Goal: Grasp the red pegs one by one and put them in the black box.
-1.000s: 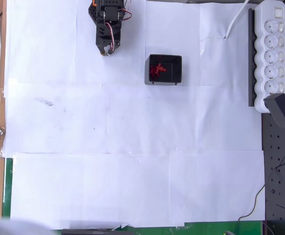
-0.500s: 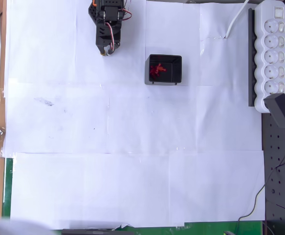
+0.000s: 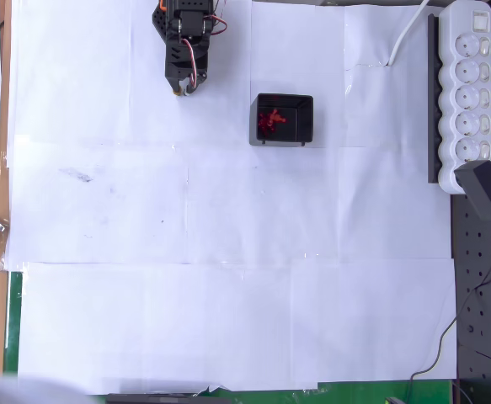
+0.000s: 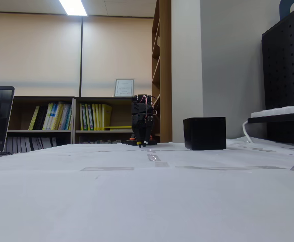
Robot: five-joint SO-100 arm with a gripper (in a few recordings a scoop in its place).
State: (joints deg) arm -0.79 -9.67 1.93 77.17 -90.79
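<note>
The arm is built of boxy black segments, with thin red and white wires looping along its side nearest the black box. Small orange accents show at its top and base, and its tip is pale.

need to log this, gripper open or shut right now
gripper: folded back near the arm's base, left of the black box in the overhead view, apparently holding nothing; open or shut cannot be told.

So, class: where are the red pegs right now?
In the overhead view, the red pegs lie clustered inside the black box, left of its middle, right of the gripper.
</note>
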